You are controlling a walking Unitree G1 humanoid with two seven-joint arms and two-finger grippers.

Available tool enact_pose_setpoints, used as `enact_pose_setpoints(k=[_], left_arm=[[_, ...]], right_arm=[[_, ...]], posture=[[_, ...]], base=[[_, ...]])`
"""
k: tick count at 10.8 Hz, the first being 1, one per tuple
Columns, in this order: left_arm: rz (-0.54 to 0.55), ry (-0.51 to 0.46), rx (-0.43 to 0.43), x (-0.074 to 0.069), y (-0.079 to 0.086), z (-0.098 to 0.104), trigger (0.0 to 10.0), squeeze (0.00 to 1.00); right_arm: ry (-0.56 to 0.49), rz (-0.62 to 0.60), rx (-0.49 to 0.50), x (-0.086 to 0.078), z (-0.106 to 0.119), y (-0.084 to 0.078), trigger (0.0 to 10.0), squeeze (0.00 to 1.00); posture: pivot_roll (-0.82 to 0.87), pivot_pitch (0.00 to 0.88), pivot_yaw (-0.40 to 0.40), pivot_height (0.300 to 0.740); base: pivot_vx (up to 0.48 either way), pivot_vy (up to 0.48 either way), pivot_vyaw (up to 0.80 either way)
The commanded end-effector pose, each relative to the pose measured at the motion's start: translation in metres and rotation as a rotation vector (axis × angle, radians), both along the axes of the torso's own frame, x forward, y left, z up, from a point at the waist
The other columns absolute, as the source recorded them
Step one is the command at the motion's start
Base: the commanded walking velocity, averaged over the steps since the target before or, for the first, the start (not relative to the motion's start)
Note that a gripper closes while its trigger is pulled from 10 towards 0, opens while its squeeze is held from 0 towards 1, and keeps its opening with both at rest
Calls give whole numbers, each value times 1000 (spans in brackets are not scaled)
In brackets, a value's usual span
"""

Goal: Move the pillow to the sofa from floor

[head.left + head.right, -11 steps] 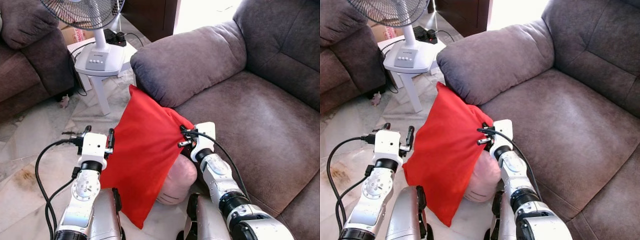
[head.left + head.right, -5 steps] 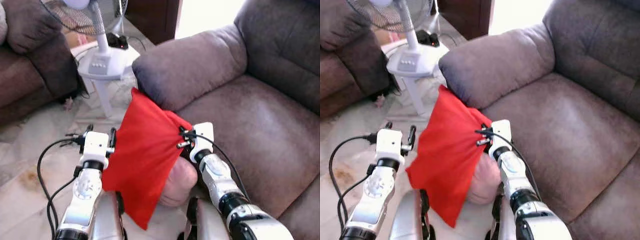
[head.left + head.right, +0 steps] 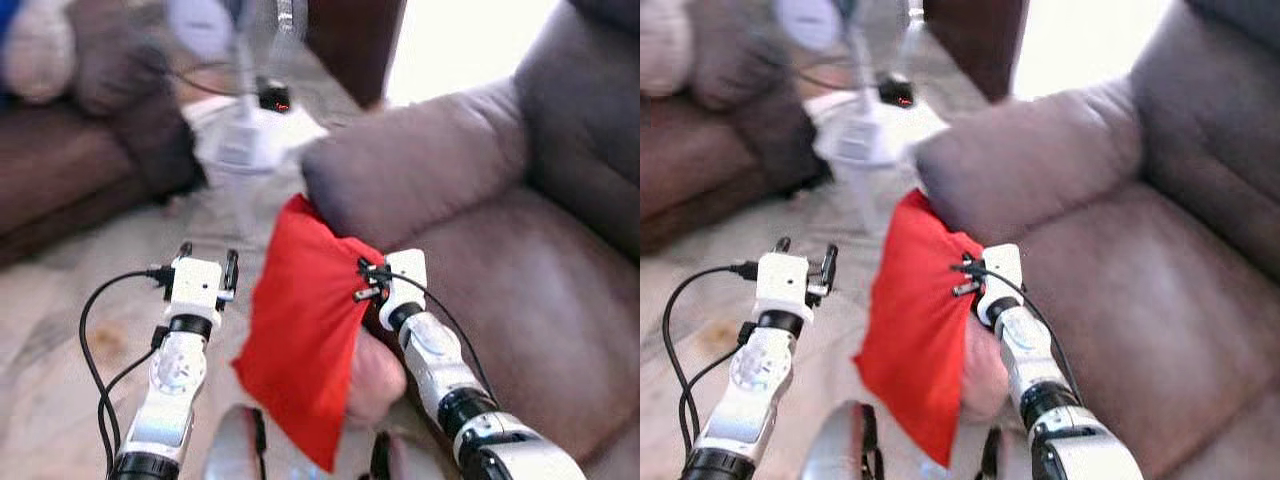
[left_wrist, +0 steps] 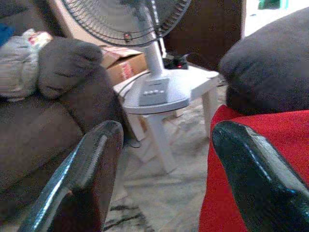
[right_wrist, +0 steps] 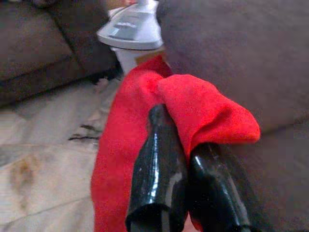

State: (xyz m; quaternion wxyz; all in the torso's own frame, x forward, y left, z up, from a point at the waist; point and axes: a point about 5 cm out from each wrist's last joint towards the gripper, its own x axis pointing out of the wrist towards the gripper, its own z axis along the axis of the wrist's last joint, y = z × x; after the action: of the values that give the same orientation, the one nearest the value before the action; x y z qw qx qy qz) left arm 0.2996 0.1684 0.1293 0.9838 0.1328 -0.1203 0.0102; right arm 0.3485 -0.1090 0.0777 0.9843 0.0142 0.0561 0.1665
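Hanging from the clenched right end effector [image 5: 186, 145], red pillow [image 3: 305, 325] beside sofa [image 3: 520, 260].

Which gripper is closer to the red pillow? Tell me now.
Right. The right gripper is pinched shut on the red pillow at its edge; the left gripper hangs open just beside it, not touching.

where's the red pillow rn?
Head views: red pillow hangs centre-frame, pinched at a corner by the right gripper, its top against the sofa armrest; left gripper is open beside it.
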Motion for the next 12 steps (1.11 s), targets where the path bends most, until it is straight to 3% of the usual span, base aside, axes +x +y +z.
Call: enact_pose_setpoints(k=[1,3,7,12], left_arm=[[-12,15,5,-2,-1,-5,10000,0],[-19,8,7,-2,-2,-3,10000,0],[-26,8,15,-2,-1,-2,10000,0],[-25,10,24,-1,2,-1,10000,0]], right_arm=[[-87,-6,13,7,17,-1,10000,0],[-94,2,15,7,18,2,10000,0],[-92,-2,24,7,18,4,10000,0],[-105,-15,40,8,22,4,10000,0]], posture=[[123,116,-58,679],[126,113,-55,683],[139,125,-47,740],[144,122,-34,740]], base=[[0,0,0],[0,0,0],[0,0,0],[0,0,0]])
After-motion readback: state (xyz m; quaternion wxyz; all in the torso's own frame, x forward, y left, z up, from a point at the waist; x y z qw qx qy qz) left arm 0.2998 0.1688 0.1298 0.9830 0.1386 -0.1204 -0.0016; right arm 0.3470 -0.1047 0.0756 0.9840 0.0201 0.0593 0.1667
